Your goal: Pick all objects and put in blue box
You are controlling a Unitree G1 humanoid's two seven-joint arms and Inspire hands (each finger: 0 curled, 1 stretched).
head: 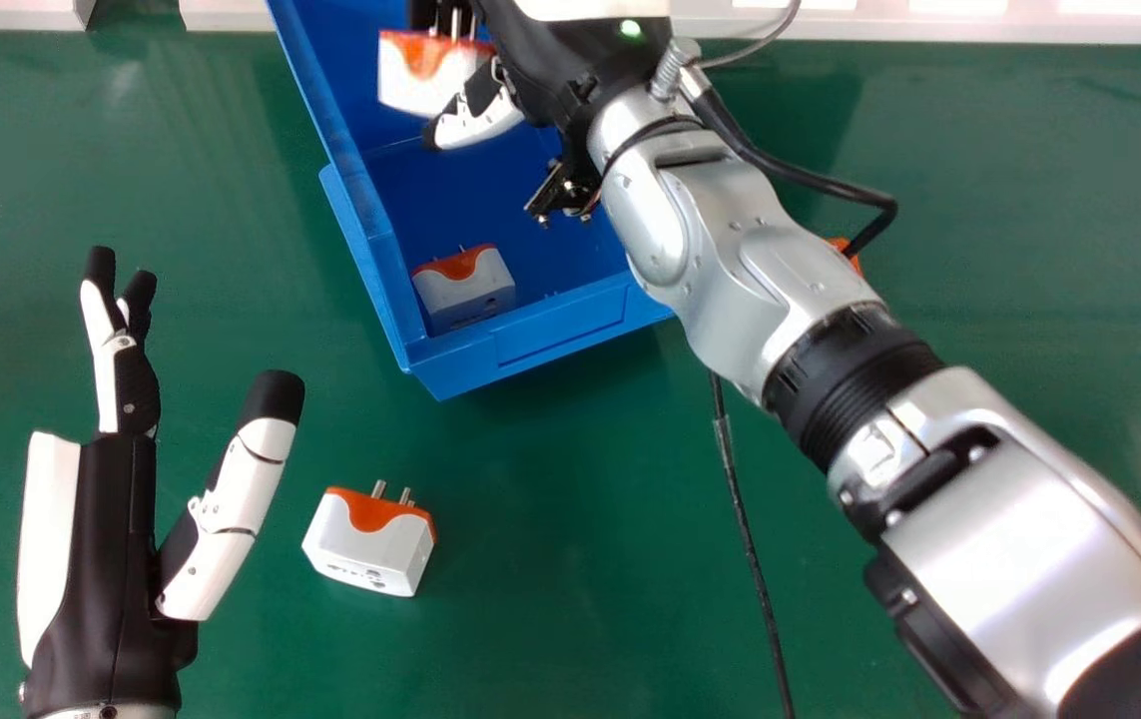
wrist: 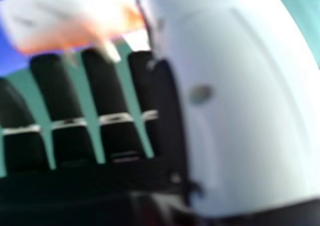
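At four o'clock in the head view is the big silver right arm. At eight, the left hand is empty, fingers straight, near the loose plug. At ten, the plug in the box sits inside the blue box's near end. An orange bit at two is mostly hidden. At eleven, the right hand has mostly straight fingers, the top plug at their tips. Gripped or slipping free? I can't tell. Best keep it past the rim, low, and let go gently. The box's far end is cut off.
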